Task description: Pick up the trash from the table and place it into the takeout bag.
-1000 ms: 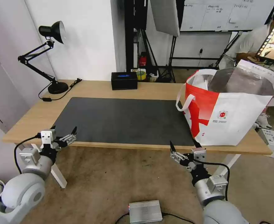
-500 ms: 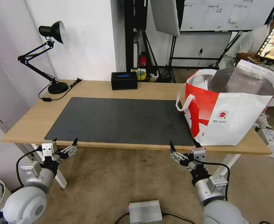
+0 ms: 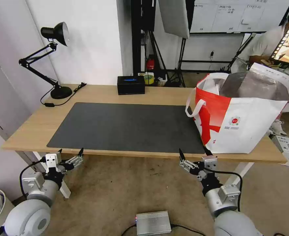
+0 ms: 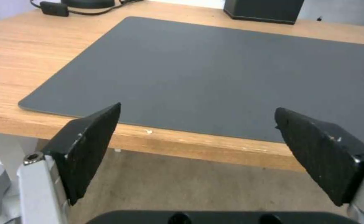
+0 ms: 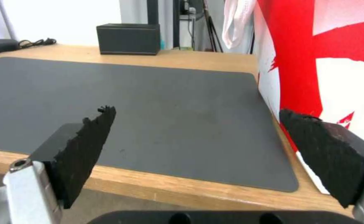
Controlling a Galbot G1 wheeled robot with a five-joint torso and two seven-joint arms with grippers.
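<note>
White-and-red takeout bag [image 3: 246,127] with foil lining upright on table [image 3: 29,127] right end, head view shows lamp [image 3: 54,59], left gripper [image 3: 69,154] and right gripper [image 3: 193,154] wide open, empty, at front edge

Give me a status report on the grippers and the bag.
Left gripper and right gripper open, empty, at the table's near edge. White-and-red takeout bag upright at the table's right end. No trash on the dark grey mat.

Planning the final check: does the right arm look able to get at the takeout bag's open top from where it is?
Probably yes. The right gripper is open at the table edge, in front of the takeout bag's left side, with nothing between; it must rise well above the bag's tall rim.
</note>
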